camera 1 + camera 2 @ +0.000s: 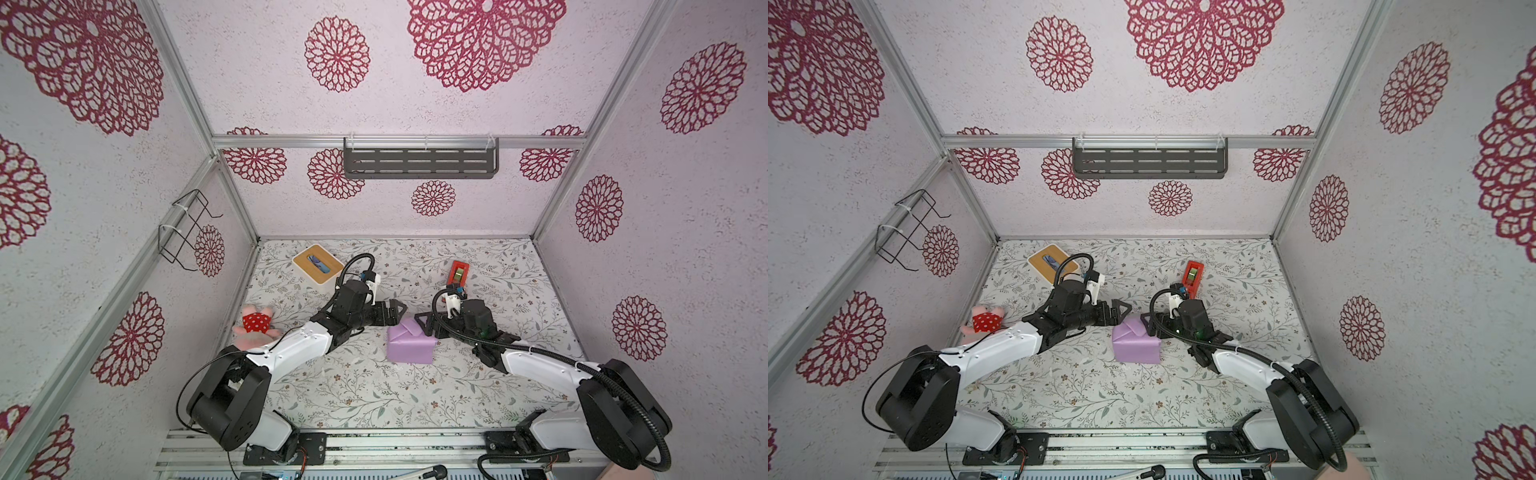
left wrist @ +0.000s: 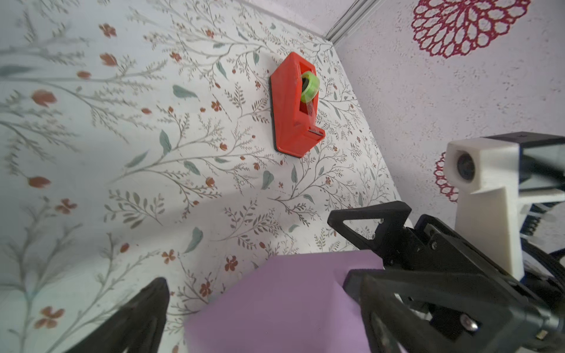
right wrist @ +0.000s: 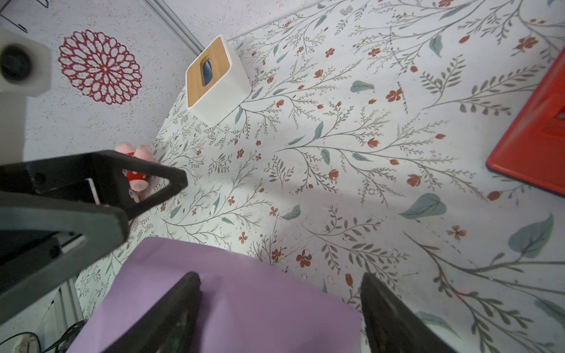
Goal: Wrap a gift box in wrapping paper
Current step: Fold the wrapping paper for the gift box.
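The gift box itself is hidden inside the wrapping paper (image 1: 409,347), which shows as a lilac parcel in the middle of the table in both top views (image 1: 1136,347), folded flaps on its top. My left gripper (image 1: 395,314) hovers open at the parcel's far left corner; the left wrist view shows the wrapping paper (image 2: 275,305) between its spread fingers (image 2: 146,311). My right gripper (image 1: 426,326) stands open at the far right corner. One of its fingers (image 3: 180,308) lies over the wrapping paper (image 3: 260,305), the other beside the parcel's edge.
A red tape dispenser (image 1: 457,272) stands behind the right arm. A white tissue box with a wooden top (image 1: 318,264) sits at the back left. A pink plush toy (image 1: 255,326) lies by the left wall. The floral table covering (image 1: 374,395) is bare in front.
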`<state>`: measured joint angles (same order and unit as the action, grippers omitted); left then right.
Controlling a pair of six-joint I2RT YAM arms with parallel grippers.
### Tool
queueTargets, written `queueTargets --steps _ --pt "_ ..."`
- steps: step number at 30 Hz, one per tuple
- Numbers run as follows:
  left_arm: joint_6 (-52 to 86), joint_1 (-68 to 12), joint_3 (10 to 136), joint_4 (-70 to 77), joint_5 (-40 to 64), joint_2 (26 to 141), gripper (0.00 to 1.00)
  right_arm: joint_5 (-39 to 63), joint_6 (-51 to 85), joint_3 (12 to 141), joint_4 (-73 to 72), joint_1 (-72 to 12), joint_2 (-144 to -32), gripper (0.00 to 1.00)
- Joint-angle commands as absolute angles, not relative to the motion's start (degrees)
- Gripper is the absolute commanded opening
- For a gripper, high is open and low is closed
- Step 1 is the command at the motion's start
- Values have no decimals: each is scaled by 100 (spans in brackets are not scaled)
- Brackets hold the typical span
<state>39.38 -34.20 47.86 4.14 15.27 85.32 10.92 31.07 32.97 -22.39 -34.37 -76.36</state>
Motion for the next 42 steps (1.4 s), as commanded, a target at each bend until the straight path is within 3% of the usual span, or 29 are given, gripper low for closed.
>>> queueTargets --steps 1,11,20,36,42 --pt "4597 -3553 4700 669 1868 8524 100 915 3005 3212 -2246 -3505 -7521 84" --pt "4518 -3665 4427 531 1876 8921 99 871 3082 3194 -2382 -3542 -7428 84" --pt "4534 -3838 4093 582 1662 8895 99 1048 3853 3490 -1941 -3507 -6971 91" --pt "4865 -3865 4067 862 1100 8346 100 952 4872 2075 -2584 -3639 -7006 87" --pt "5300 -3804 3956 1114 1357 8372 99 796 4756 1889 -2766 -3700 -6976 86"
